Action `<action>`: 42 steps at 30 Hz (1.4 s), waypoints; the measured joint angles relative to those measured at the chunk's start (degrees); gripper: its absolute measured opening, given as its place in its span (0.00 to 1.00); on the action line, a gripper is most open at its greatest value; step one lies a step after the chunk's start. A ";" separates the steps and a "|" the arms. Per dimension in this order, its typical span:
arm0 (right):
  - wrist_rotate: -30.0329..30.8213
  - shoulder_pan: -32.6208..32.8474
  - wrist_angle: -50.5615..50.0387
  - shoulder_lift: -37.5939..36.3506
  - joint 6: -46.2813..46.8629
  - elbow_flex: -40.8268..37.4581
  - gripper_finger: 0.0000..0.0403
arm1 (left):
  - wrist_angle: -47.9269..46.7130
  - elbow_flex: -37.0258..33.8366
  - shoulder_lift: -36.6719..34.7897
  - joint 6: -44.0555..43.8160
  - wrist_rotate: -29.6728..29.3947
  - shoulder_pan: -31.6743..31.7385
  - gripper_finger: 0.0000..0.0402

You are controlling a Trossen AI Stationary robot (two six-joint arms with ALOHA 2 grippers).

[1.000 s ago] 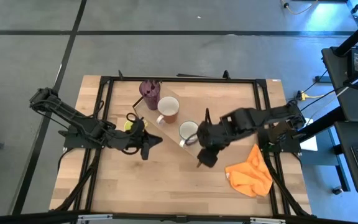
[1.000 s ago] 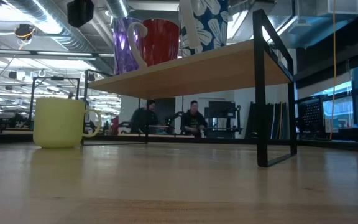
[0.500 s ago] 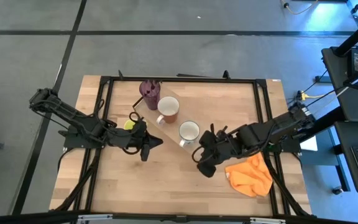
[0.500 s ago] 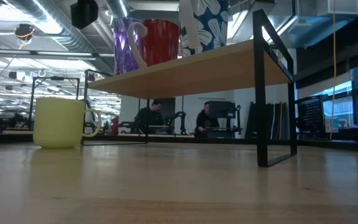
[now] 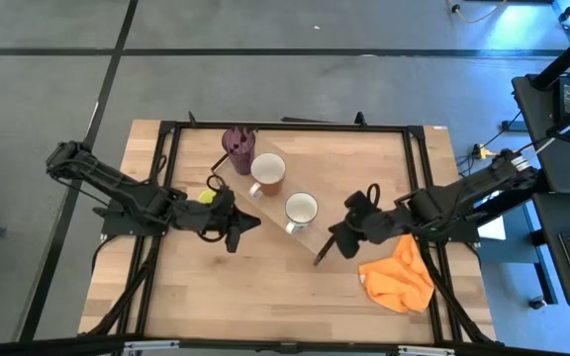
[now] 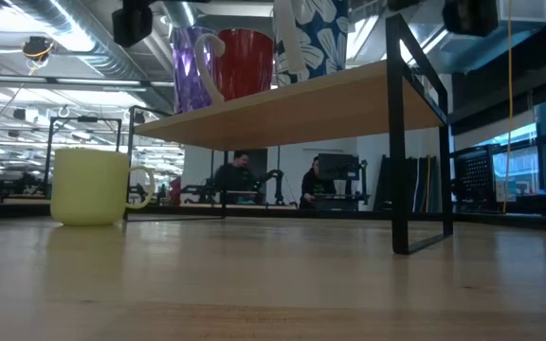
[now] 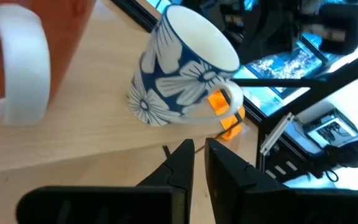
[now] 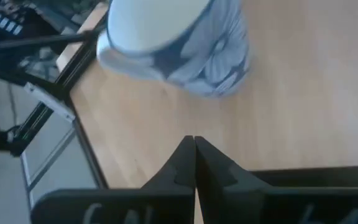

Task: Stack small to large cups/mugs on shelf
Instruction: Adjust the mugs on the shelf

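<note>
The light-wood shelf (image 5: 265, 203) stands slantwise on the table on its dark bars. On it stand the purple tumbler (image 5: 237, 148), the brownish mug (image 5: 267, 173) and a blue mug with white flowers (image 5: 301, 210). The yellow-green mug (image 6: 91, 185) rests on the tabletop beside the shelf, mostly hidden under my left arm in the high view (image 5: 206, 196). My left gripper (image 5: 245, 223) hovers shut near the shelf's near side, facing the flowered mug (image 7: 179, 68). My right gripper (image 5: 336, 240) is shut to the right of the flowered mug (image 8: 173, 43), apart from it.
An orange cloth (image 5: 396, 277) lies near the table's right edge, beside my right arm. A black frame (image 5: 285, 126) runs around the tabletop. Bare wood lies along the near side. People sit in the room beyond the table (image 6: 240, 175).
My right arm has turned its gripper, which stays near the flowered mug and the shelf's end. The mug stays standing on the shelf. Part of that arm now shows at the top of the low view.
</note>
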 joint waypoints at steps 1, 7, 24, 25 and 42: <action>-0.52 -0.32 1.58 0.07 -0.61 -0.95 0.00 | 0.04 0.00 0.00 -0.01 0.21 0.36 0.08; -2.02 -2.94 6.87 0.11 -3.63 -4.16 0.00 | 0.16 0.00 0.01 -0.10 1.56 2.49 0.08; -15.84 -11.96 12.45 2.60 -13.88 -4.15 0.01 | 0.11 0.00 0.00 -0.81 3.24 5.93 0.08; -16.66 -12.20 12.69 2.79 -14.43 -4.16 0.01 | 0.09 0.00 0.00 -0.96 3.24 5.93 0.08; -21.64 -15.59 18.80 6.38 -16.40 -4.14 0.01 | -1.03 0.02 0.01 -1.03 3.40 6.89 0.08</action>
